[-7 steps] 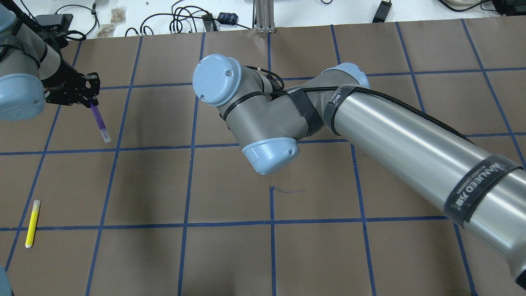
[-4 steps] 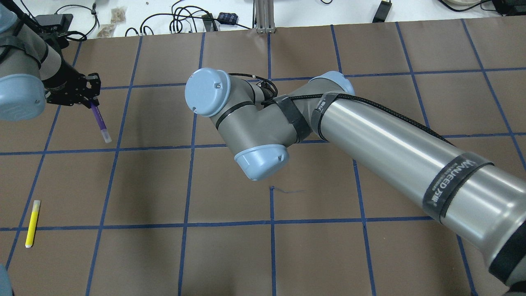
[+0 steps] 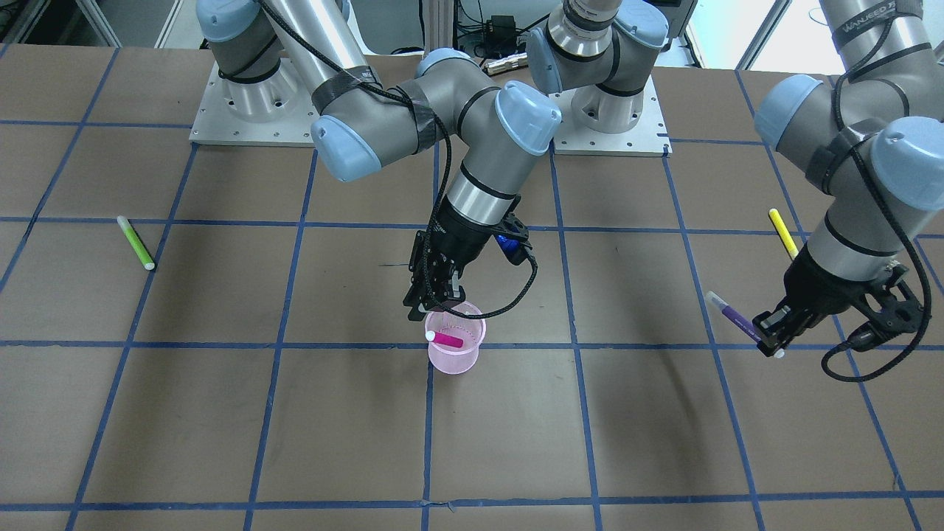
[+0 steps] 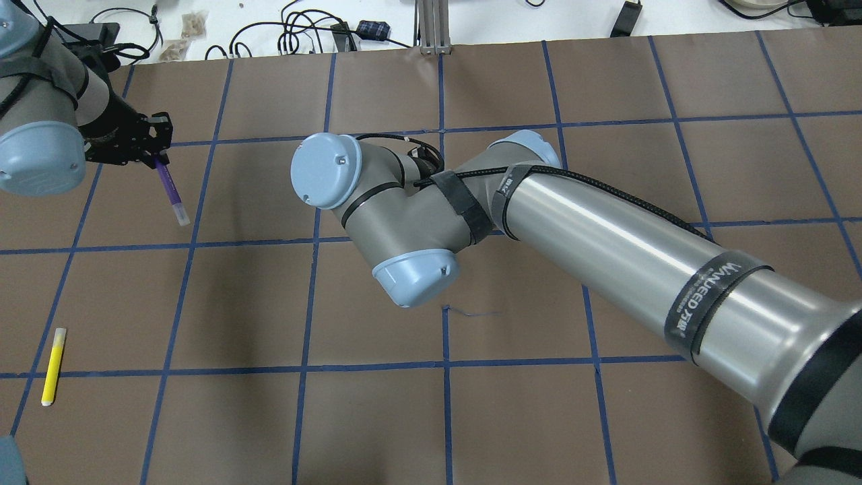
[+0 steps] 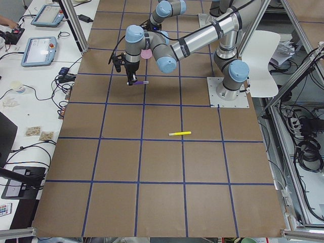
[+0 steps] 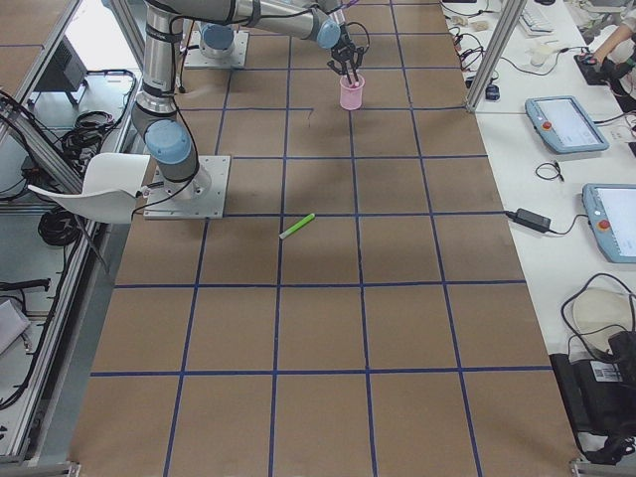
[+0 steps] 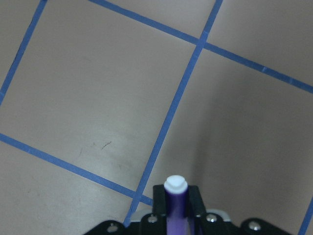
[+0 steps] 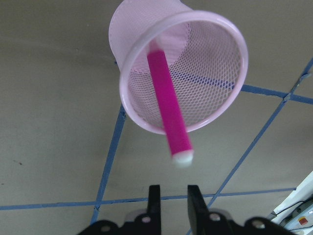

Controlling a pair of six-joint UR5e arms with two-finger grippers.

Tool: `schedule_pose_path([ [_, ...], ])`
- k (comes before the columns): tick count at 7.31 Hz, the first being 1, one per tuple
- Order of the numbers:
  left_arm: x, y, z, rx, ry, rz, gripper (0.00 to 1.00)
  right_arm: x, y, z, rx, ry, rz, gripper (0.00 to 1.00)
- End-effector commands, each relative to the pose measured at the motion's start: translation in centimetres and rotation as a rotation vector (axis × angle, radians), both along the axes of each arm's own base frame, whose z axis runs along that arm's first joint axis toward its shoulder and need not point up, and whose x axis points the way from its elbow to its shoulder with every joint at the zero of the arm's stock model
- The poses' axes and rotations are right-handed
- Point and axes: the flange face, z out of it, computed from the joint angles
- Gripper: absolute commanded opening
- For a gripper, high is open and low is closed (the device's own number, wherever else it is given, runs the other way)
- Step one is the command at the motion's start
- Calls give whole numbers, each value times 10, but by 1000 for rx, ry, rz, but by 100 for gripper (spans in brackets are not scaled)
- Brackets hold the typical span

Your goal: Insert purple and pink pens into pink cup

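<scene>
The pink mesh cup (image 3: 455, 352) stands near the table's middle and also shows in the right wrist view (image 8: 215, 73). The pink pen (image 3: 446, 338) is inside it, leaning over the rim (image 8: 168, 110), with nothing holding it. My right gripper (image 3: 435, 301) hangs just above the cup, its fingers (image 8: 154, 198) slightly apart and empty. My left gripper (image 4: 153, 156) is shut on the purple pen (image 4: 170, 192) and holds it above the table, white tip out (image 7: 175, 185). In the front-facing view it (image 3: 771, 333) is far to the cup's right. In the overhead view my right arm hides the cup.
A yellow pen (image 4: 53, 366) lies on the table near my left arm's side. A green pen (image 3: 136, 243) lies on the far right side. Blue tape lines grid the brown table. Cables and devices lie beyond the table's far edge (image 4: 323, 37).
My right arm's elbow and wrist have swung left in the overhead view. My left gripper has moved slightly right and farther out with the purple pen.
</scene>
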Motion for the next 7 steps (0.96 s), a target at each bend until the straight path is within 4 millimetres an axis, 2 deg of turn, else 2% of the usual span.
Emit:
schedule_pose_path([
  [1, -26, -2, 11, -43, -5, -8, 0, -1, -2, 7, -16, -18, 0, 95],
  [2, -47, -1, 19, -66, -1, -2, 0, -10, -9, 19, -30, -30, -14, 91],
  [3, -69, -1, 26, -94, 1, -12, 0, -21, -12, 42, -53, -72, -36, 91],
  [4, -91, -4, 23, -113, 19, 20, 0, -53, -26, 71, -80, -122, -89, 93],
  [5, -121, -7, 24, -160, 32, 25, 0, -98, -41, 101, -74, -231, -158, 93],
  [6, -147, -8, 26, -203, 43, 20, 0, -140, -50, 124, -54, -327, -219, 96],
  [7, -174, -3, 29, -217, 67, 35, 0, -177, -51, 138, 9, -381, -283, 96],
])
